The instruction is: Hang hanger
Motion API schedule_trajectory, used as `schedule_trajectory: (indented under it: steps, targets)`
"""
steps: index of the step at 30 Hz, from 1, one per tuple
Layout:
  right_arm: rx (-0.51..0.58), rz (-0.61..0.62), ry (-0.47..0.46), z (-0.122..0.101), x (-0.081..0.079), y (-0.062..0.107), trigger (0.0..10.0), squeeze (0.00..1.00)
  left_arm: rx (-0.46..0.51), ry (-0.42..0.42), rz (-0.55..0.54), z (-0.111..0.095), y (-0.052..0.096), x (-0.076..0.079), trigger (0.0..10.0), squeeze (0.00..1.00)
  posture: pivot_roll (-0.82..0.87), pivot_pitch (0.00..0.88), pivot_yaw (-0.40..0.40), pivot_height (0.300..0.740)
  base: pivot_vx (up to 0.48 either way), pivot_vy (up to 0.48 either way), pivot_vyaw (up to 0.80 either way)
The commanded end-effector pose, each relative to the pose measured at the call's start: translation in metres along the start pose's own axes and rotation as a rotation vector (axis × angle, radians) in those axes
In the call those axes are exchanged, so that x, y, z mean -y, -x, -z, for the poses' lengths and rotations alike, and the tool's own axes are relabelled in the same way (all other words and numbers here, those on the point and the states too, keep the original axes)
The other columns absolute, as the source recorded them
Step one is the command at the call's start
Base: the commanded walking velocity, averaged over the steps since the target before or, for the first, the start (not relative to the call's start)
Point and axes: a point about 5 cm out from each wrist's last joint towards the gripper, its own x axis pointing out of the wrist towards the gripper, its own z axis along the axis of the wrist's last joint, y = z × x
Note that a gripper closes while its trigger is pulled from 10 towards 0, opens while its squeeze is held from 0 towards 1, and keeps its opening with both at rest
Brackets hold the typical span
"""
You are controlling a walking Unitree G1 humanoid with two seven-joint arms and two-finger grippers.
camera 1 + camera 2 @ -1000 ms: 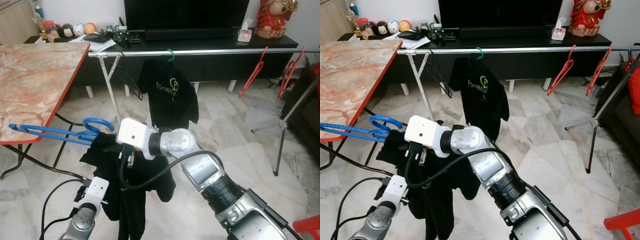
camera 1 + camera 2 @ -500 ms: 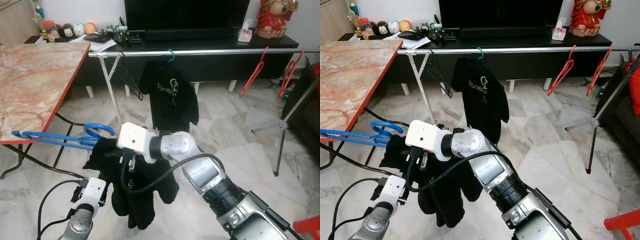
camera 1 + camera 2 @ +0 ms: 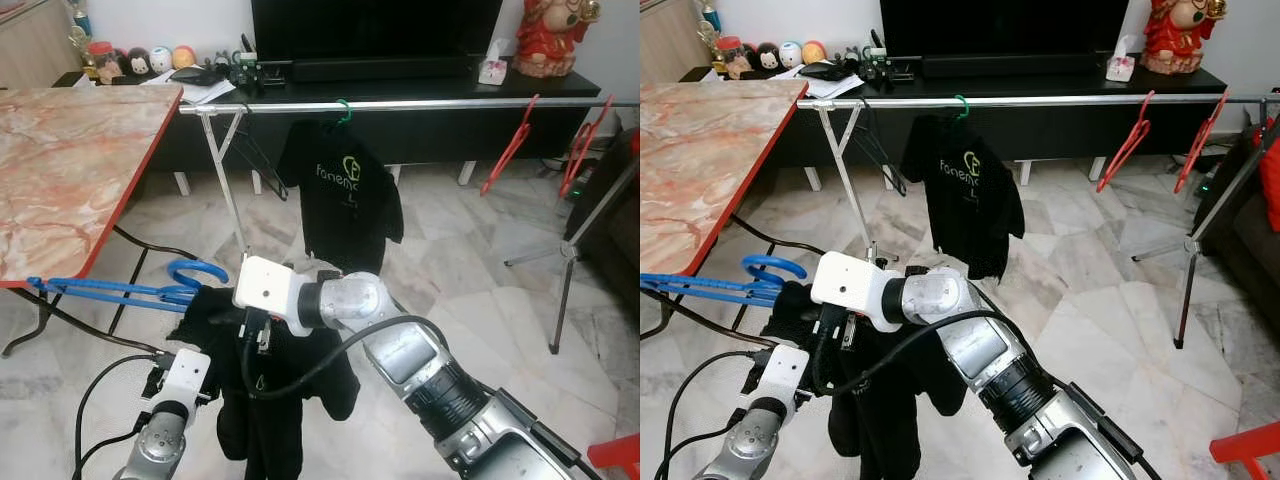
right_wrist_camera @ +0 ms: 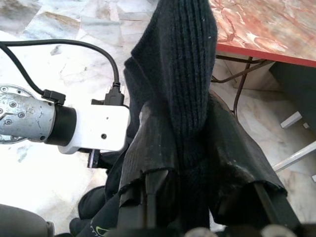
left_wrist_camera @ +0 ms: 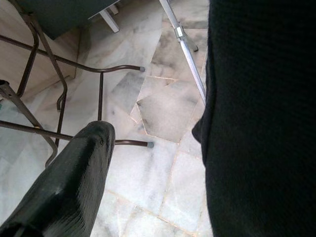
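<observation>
A blue hanger (image 3: 110, 290) juts out to my left, level with the table's edge, its hook (image 3: 196, 270) pointing to the right. A black knit garment (image 3: 270, 385) is draped at its hook end and hangs down. My right gripper (image 4: 190, 106) is shut on a fold of this garment; in the left eye view its white wrist (image 3: 265, 290) sits just right of the hook. My left gripper (image 5: 148, 148) is low beside the hanging cloth, one finger (image 5: 74, 182) apart from the fabric. The metal rail (image 3: 420, 103) of the clothes rack runs across ahead.
On the rail hang a black T-shirt (image 3: 345, 190) on a green hanger, a black hanger (image 3: 255, 150) and two red hangers (image 3: 505, 145). A marble table (image 3: 70, 160) with dark legs stands at my left. A TV console (image 3: 420, 80) is behind the rail.
The right gripper and the blue hanger have sunk a little. The garment bunched up half a second ago and now hangs longer again.
</observation>
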Motion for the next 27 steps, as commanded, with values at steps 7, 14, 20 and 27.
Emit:
schedule_trajectory:
  steps: [7, 14, 20, 27]
  targets:
    - [0.054, 0.0, 0.049, -0.016, -0.001, 0.0, 0.0, 0.0, -0.028, 0.037, -0.024, 0.001, -0.002, -0.004, 0.0, 0.0, -0.11, 0.0, 0.049, 0.74, 0.0, 0.0, 0.0]
    - [0.056, 0.004, 0.05, -0.017, 0.0, 0.0, 0.0, 0.0, -0.07, 0.032, 0.006, 0.009, 0.001, -0.002, 0.0, 0.0, -0.11, 0.0, 0.049, 0.74, 0.0, 0.0, 0.0]
    - [0.064, 0.005, 0.053, -0.02, 0.001, -0.001, 0.0, 0.0, -0.102, 0.039, 0.026, 0.015, 0.004, 0.001, 0.0, 0.0, -0.11, 0.0, 0.051, 0.74, 0.0, 0.0, 0.0]
    - [0.067, 0.008, 0.053, -0.021, 0.001, 0.0, 0.0, 0.0, -0.114, 0.039, 0.035, 0.016, 0.004, 0.002, 0.0, 0.0, -0.11, 0.0, 0.053, 0.74, 0.0, 0.0, 0.0]
